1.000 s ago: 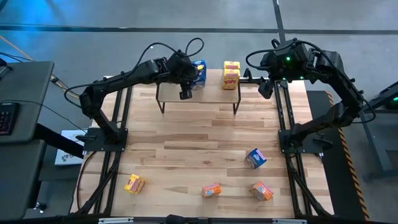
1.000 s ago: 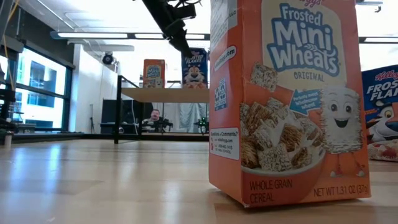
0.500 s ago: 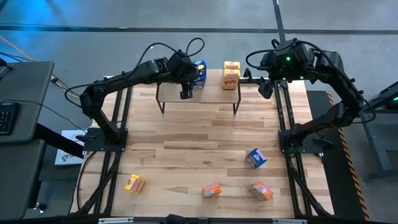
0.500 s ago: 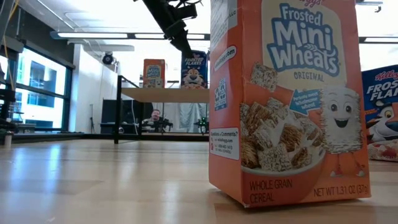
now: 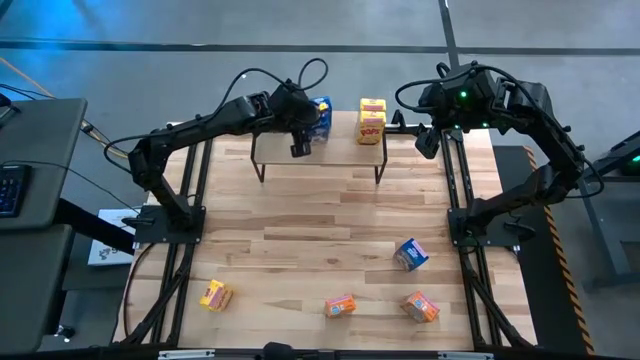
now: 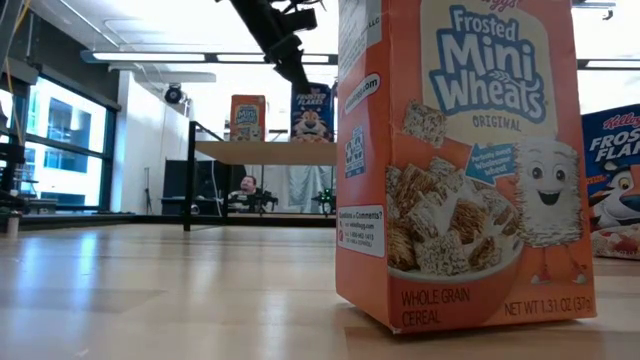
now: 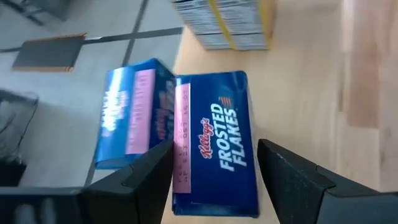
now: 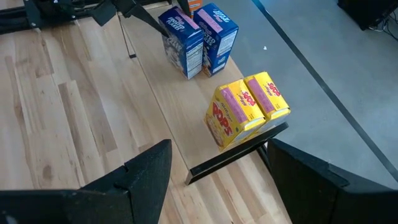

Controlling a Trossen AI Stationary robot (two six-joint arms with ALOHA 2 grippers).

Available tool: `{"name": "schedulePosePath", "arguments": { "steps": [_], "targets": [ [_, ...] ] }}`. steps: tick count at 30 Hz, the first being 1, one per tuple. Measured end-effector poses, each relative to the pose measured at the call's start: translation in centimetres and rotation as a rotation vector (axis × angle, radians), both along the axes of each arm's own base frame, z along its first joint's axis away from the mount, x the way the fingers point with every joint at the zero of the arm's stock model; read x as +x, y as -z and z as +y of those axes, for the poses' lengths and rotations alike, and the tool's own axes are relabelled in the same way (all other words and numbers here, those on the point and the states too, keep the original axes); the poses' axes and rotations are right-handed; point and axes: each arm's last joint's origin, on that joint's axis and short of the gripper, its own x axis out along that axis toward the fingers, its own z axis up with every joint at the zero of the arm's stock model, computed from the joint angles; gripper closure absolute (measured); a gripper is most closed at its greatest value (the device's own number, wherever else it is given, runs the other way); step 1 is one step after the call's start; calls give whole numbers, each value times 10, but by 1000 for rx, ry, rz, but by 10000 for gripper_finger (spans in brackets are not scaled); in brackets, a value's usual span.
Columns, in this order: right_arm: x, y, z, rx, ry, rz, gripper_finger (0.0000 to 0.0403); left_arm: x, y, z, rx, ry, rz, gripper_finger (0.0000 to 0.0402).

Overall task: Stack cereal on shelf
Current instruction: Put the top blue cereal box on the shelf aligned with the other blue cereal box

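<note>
The left gripper [image 7: 214, 180] hangs over the shelf [image 5: 345, 152], fingers spread either side of a blue cereal box [image 7: 214, 140] standing beside a second blue one. To finish well, lift straight up (no sideways drag, or it topples). The right gripper [image 8: 217, 180] waits open near the yellow boxes [image 8: 245, 112].

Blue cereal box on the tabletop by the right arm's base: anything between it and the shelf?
Nothing visible: bare tabletop runs from the blue cereal box to the light-wood shelf, whose middle is free between the blue pair and yellow pair. The left gripper hovers open at the blue pair; right gripper waits beside the shelf.
</note>
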Motion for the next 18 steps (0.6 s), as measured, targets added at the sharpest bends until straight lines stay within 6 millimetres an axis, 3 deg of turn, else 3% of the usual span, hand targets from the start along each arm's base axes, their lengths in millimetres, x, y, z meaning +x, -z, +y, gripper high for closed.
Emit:
{"name": "schedulePosePath", "arguments": {
  "steps": [8, 18],
  "targets": [
    [0, 0, 0, 0, 0, 0, 145, 1, -6, 3, 50, -107, -52, 178],
    [-1, 2, 1, 8, 0, 21, 145, -10, -32, -6, 6, -135, -34, 178]
  ]
}}
